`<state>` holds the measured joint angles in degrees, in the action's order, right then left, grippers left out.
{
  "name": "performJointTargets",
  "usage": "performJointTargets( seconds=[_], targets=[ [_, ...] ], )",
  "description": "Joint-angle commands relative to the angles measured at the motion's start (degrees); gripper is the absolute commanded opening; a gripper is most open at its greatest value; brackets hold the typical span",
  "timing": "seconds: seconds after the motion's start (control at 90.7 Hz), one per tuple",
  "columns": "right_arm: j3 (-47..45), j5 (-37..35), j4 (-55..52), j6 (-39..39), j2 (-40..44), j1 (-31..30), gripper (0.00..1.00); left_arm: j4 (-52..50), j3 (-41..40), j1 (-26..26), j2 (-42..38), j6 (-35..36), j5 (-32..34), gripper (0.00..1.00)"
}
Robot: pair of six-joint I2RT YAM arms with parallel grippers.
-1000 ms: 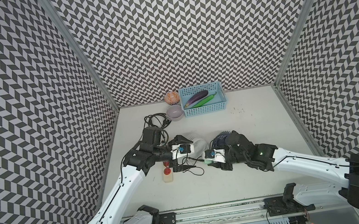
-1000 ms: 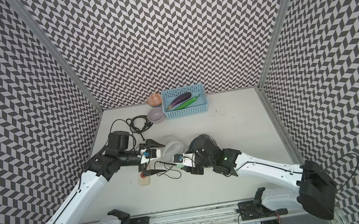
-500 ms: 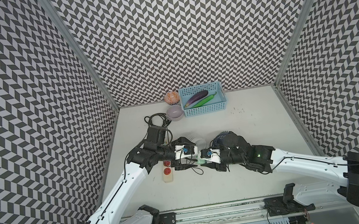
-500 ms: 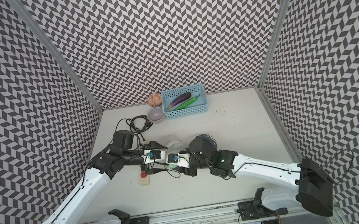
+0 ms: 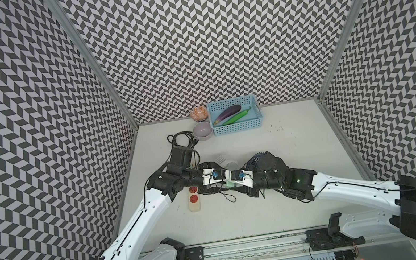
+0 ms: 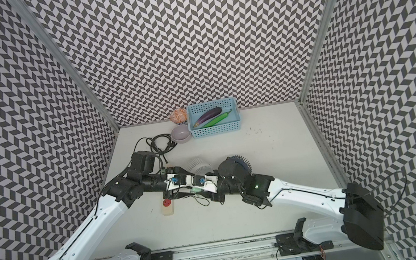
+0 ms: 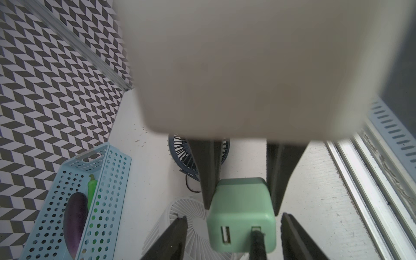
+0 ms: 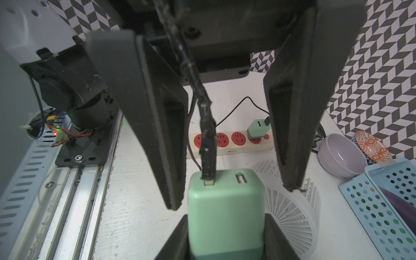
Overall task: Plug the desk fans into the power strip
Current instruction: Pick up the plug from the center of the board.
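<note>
Chevron walls (image 5: 215,37); boxy green plug (image 8: 225,209), seemingly plastic.

place: robot lab test cell | evidence: chevron-patterned walls (image 5: 201,39), mounting rail (image 5: 252,245) (white tabletop (image 5: 302,150))

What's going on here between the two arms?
It's a handover. The right end effector is clamped on a green USB adapter with a black cable plugged in. The left end effector straddles it with open jaws, not yet gripping. The power strip lies nearby with another green adapter already in one socket.
</note>
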<state>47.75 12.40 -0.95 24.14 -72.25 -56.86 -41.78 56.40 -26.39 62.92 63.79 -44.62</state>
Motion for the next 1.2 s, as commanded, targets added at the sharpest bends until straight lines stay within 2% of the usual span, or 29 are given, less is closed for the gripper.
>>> performJointTargets(
  seconds=[0.0,0.165,0.309,0.397,0.805,1.08,1.19],
  targets=[
    [2.2,0.4,6.6,-0.9,-0.6,-0.6,0.0,-0.8,2.1,-0.6,0.3,0.3,-0.3,0.58],
    [2.8,0.4,6.4,-0.9,-1.1,-0.5,0.0,-0.8,2.4,-0.8,0.5,0.2,-0.4,0.54],
    [3.0,0.4,6.1,-0.9,-1.4,-0.6,0.0,-0.8,2.8,-0.9,0.7,0.0,-0.5,0.43],
    [3.2,0.4,6.1,-0.9,-1.3,-0.6,0.0,-0.9,2.7,-1.0,0.9,0.4,-0.2,0.41],
    [3.3,-1.2,4.6,0.6,-1.0,-0.5,0.0,-2.3,1.7,-0.9,0.3,3.4,4.4,0.43],
    [2.9,-1.4,4.4,1.2,-0.9,-0.6,0.0,-2.6,1.4,-0.9,0.3,3.6,4.8,0.45],
    [2.7,-1.5,4.3,1.3,-0.8,-0.6,0.0,-2.9,1.2,-0.9,0.3,4.0,5.3,0.5]
  ],
)
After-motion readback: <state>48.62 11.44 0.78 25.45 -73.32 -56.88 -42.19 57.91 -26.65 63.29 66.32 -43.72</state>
